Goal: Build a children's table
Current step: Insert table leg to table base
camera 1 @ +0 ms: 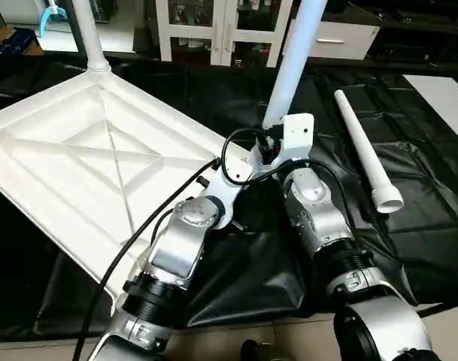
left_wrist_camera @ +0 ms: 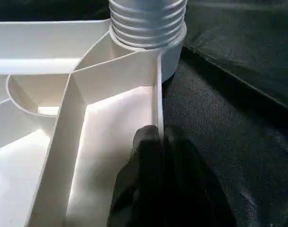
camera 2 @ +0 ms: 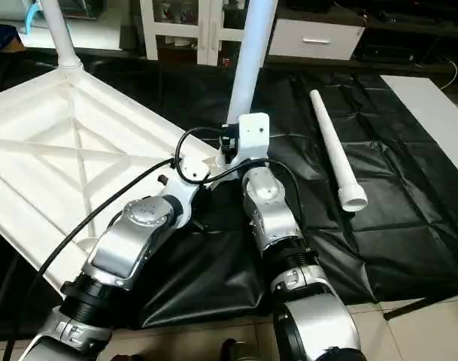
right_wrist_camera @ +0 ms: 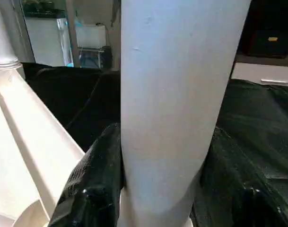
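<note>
Nearest the robot, the two silver forearms converge on the right-hand corner of the table top (camera 1: 101,150), which lies upside down on the black sheet (camera 1: 409,226) with its X-ribbed underside facing up. The left gripper (left_wrist_camera: 155,142) is clenched on the thin rim wall of the top, one finger inside and one outside, just short of the corner socket (left_wrist_camera: 148,52) at its twelve o'clock. The top looks like light, stiff moulded plastic. Its rim is a fair place to steady it, though the smooth edge could slip under a sideways pull.

Just beyond, the right gripper (right_wrist_camera: 165,189) grasps the upright leg (camera 1: 292,60), a black finger on each side of the tube. This leg stands in that socket, and its ribbed threaded end (left_wrist_camera: 147,21) still shows above the collar, so I judge it not yet fully seated. The tube is hollow, rigid and smooth. A low hold near the socket gives the best control for turning it.

At two o'clock from the grippers a loose leg (camera 1: 364,147) lies flat on the sheet, open end toward the robot, well apart from the top. At eleven o'clock a far leg (camera 1: 86,34) already stands in the far corner.

The sockets are the only holders here: two are filled with legs. Beyond everything stands a white glass-door cabinet (camera 1: 221,30).
</note>
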